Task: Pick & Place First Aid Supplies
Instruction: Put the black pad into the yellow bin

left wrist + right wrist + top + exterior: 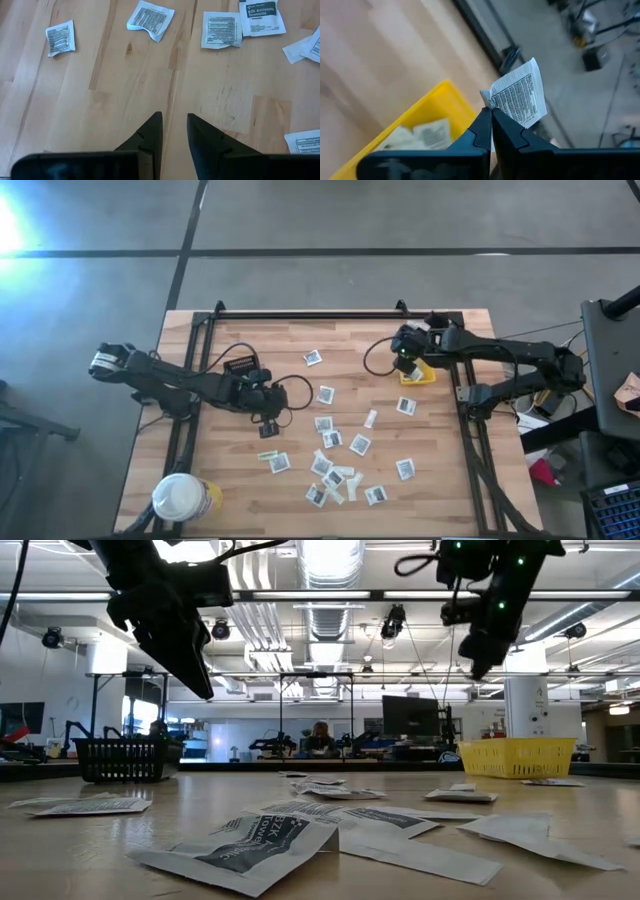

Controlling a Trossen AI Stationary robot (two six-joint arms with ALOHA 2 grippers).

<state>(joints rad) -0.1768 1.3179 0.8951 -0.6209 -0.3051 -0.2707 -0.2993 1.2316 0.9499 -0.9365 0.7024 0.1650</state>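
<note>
Yellow bin [415, 130] sits right under the right gripper [491, 116], whose fingers are pinched tight on one corner of a white packet [517, 100] held above the bin's rim. The step in hand looks like the drop. To do it well, the gripper should be over the bin's middle, not its edge, before letting go, since the packet hangs off to one side of the fingers and could flutter past the wall onto the table [250, 360]. A low release would help, as the packet looks light. At least one packet [422, 135] already lies inside the bin. The left gripper [174, 131] hangs over bare wood left of the scattered packets, its fingers slightly apart with nothing between them. From above I count roughly seventeen packets [335, 455] loose on the table, most clustered at the centre and near edge, some overlapping, so the count is approximate. Also in sight: two bins, one white-lidded tub [180, 498] at the near left corner, two arms.
</note>
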